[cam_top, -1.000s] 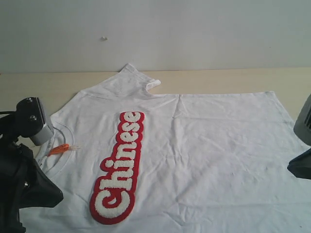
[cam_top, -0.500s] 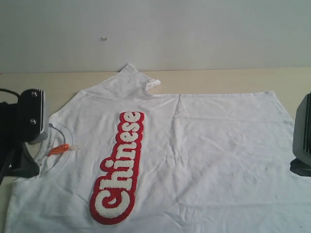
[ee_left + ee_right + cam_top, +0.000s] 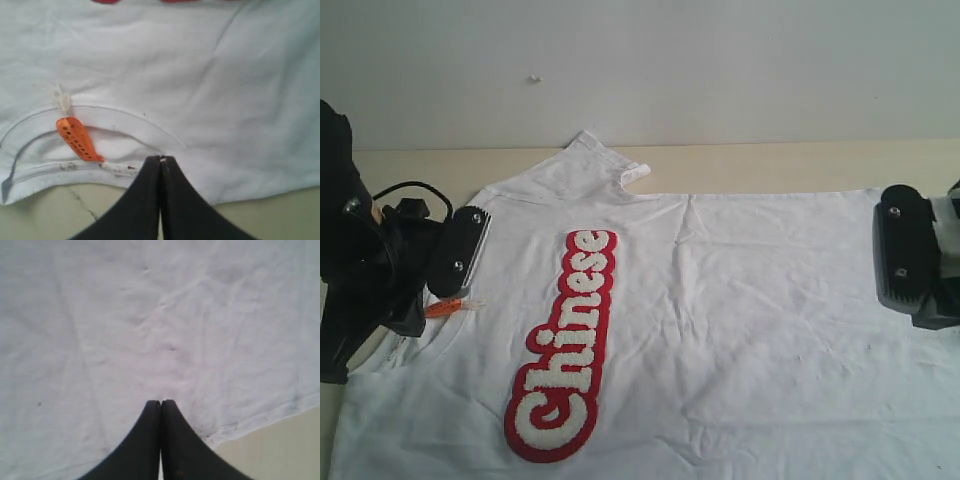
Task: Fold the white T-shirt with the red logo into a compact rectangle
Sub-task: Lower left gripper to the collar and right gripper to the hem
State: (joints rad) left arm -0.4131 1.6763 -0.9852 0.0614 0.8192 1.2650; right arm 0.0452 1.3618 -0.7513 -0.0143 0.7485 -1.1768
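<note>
White T-shirt (image 3: 740, 300) lies flat on the worktop (image 3: 770, 165), red logo (image 3: 565, 350) up. Left gripper (image 3: 160, 159) sits at the collar (image 3: 125, 120), right gripper (image 3: 161, 402) near the hem (image 3: 260, 422). Both sets of jaws are clenched tight.

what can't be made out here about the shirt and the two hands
- Exterior view: the white T-shirt runs off the lower edge; the left arm covers most of its collar.
- Left wrist view: print on the orange neck tag is too small; the red logo is cut by the frame edge.
- Wrist views: left hand and right hand are shut; no cloth is pinched between the fingers.
</note>
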